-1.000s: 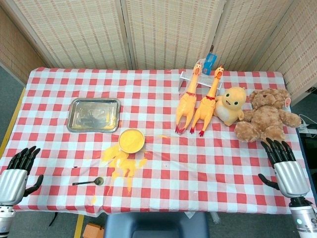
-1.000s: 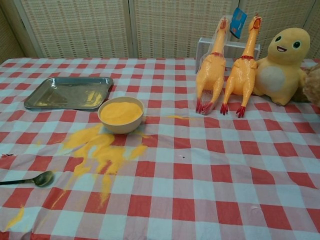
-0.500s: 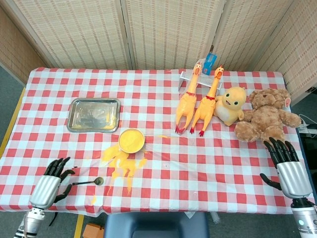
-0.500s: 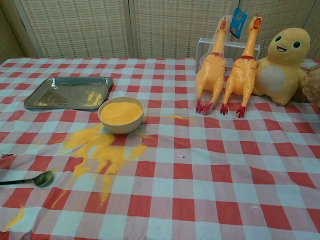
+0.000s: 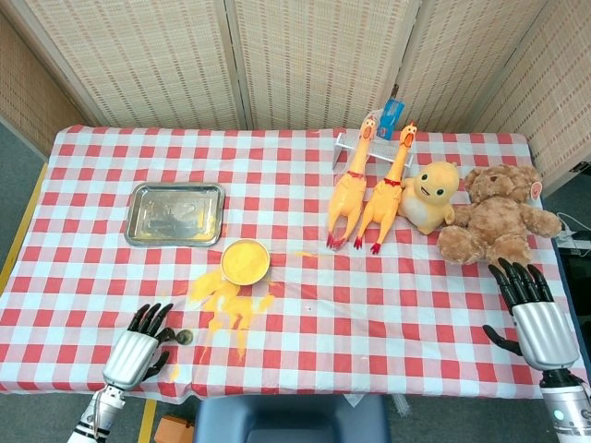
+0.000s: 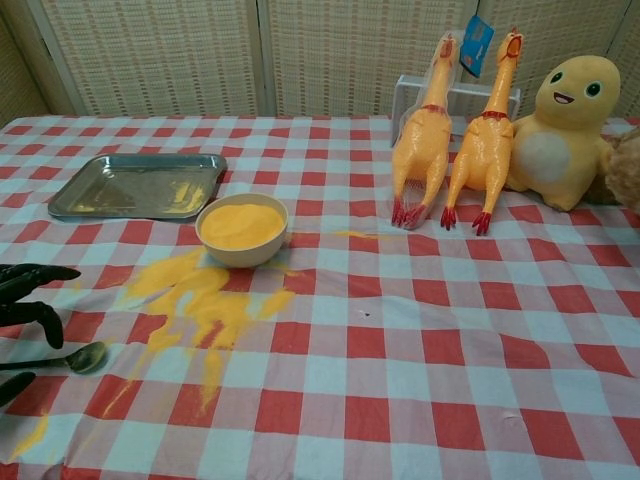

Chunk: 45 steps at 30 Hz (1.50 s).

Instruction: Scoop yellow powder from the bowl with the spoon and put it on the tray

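Note:
A white bowl full of yellow powder sits mid-table, with spilled powder spread in front of it. The metal tray lies behind it to the left, with a little powder on it. The spoon lies on the cloth near the front edge. My left hand hovers over the spoon's handle with fingers spread, holding nothing. My right hand is open at the table's right front edge, seen only in the head view.
Two rubber chickens lean against a white stand at the back. A yellow plush and a brown teddy bear sit to the right. A folding screen stands behind the table.
My left hand has moved right along the front edge to the spoon, now covering its handle and entering the chest view. The right hand has barely shifted.

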### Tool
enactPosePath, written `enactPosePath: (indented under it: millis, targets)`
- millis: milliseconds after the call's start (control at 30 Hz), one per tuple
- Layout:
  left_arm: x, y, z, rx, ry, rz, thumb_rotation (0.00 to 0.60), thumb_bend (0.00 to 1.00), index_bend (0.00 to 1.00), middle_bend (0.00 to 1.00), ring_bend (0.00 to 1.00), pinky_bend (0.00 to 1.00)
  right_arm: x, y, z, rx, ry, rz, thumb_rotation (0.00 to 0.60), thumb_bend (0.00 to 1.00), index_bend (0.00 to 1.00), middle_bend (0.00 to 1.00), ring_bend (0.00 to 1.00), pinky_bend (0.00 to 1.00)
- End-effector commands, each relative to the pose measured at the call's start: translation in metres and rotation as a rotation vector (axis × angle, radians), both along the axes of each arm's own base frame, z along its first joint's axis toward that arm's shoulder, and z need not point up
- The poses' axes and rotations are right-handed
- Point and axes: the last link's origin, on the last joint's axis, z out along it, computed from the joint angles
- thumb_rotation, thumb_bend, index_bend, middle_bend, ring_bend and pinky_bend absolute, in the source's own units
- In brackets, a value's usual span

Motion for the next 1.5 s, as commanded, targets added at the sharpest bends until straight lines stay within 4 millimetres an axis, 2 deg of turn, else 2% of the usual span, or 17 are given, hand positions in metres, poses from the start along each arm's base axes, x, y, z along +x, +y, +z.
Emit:
enactPosePath:
  millis: [33,300,967,1500]
  targets:
    - [-0.001,0.006,-0.007,0.038,0.032,-0.017,0.600,0.42,0.43,0.03,0.00,0.06,0.000,0.000,0.001,-0.001,-0.001,0.000,0.600,0.11,0.00,0.00,0.00,0.00]
    - [-0.008,0.013,-0.015,0.058,0.053,0.003,0.600,0.41,0.46,0.03,0.00,0.06,0.000,0.000,0.000,-0.001,-0.005,-0.004,0.600,0.11,0.00,0.00,0.00,0.00]
    - [-0.011,0.015,-0.026,0.045,0.074,0.007,0.600,0.42,0.50,0.03,0.00,0.06,0.000,0.000,-0.001,0.000,-0.007,-0.010,0.600,0.11,0.00,0.00,0.00,0.00]
    - [-0.013,0.017,-0.025,0.052,0.053,0.010,0.600,0.42,0.54,0.05,0.00,0.06,-0.002,0.000,-0.003,0.008,-0.004,-0.024,0.600,0.11,0.00,0.00,0.00,0.00]
